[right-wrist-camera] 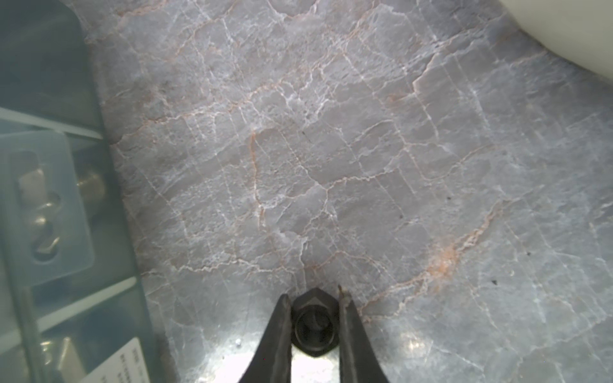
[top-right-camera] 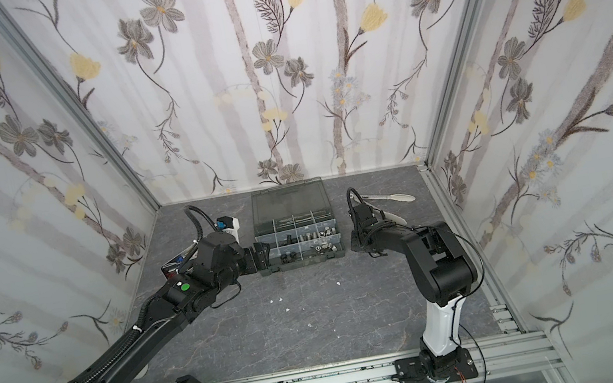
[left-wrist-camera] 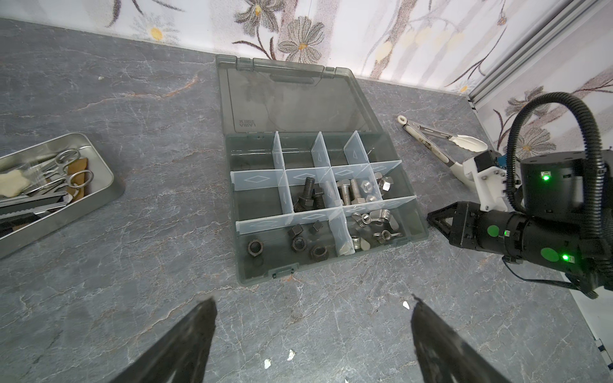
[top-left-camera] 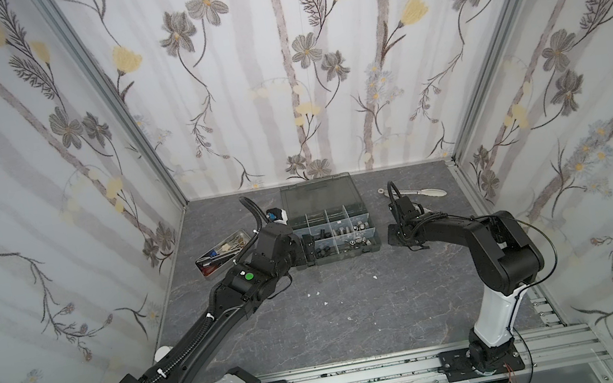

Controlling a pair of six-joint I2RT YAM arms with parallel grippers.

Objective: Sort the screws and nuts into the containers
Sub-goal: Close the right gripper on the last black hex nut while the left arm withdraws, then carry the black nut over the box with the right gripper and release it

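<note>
A grey stone worktop carries an open box, its lid laid flat toward the back wall, with an arm at each end of it. By the box's left end, the left fingers hang wide apart and empty. Just beside the other end, the right fingers reach down to the worktop. They are set narrow and pressed against opposite flats of a single black nut. The nut lies flat, hole upward, squarely between the two fingers, and appears not yet off the surface. Being a hexagon, it has no long axis to speak of, and the grip across the flats looks square.

What the carry turns on is direction. In both top views the box lies to the left of the right fingers, close by but apart from them. The compartment holding the other black nuts sits in the near row, beyond the one with the silver wing nuts. So the nut probably needs lifting clear of the box wall and carrying leftward across the wing nuts before release. The right arm is the one on the nut. The left fingers stand nearer the black-nut compartment but hold nothing.
</note>
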